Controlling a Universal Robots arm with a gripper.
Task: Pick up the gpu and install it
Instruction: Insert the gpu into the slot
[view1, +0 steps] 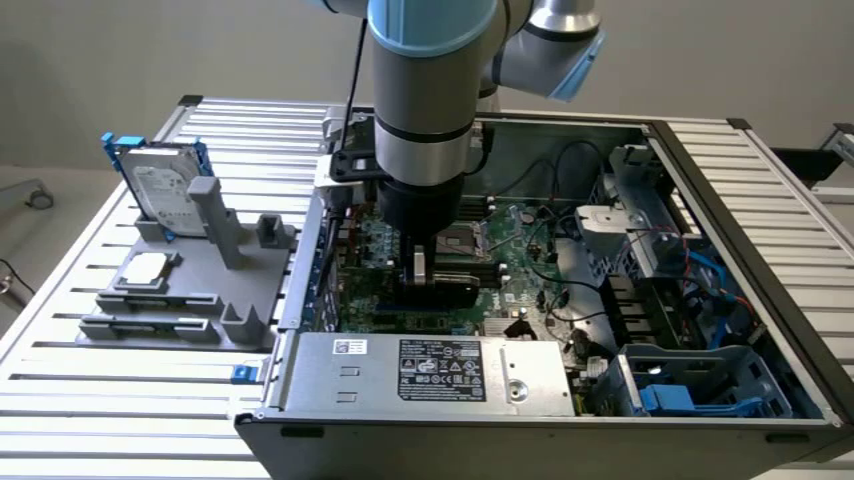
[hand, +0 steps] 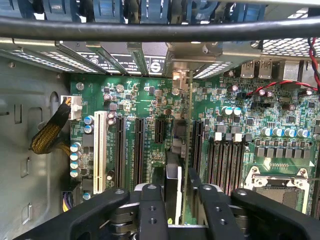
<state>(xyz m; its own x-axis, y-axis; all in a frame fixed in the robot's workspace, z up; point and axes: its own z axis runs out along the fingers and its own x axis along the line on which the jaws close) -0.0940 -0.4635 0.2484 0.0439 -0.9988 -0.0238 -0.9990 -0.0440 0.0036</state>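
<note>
The gpu (view1: 447, 292) is a dark card standing upright on edge inside the open computer case (view1: 747, 200), down at the motherboard (view1: 527, 225). My gripper (view1: 418, 275) reaches straight down into the case and is closing around the card's upper edge. In the wrist view the gpu (hand: 189, 130) shows edge-on as a thin green line. It runs from the rear bracket openings back to my gripper (hand: 179, 210) and lies along the black expansion slots (hand: 140, 150). Whether its lower edge is seated in a slot is hidden.
A grey stand (view1: 174, 290) at the exterior view's left carries a silver hard drive in a blue frame (view1: 167, 195) and a small square chip (view1: 147, 267). The power supply (view1: 414, 365) and drive cage (view1: 694, 385) fill the case's near side. A yellow-sleeved cable (hand: 47, 135) and the processor socket (hand: 275, 187) flank the slots.
</note>
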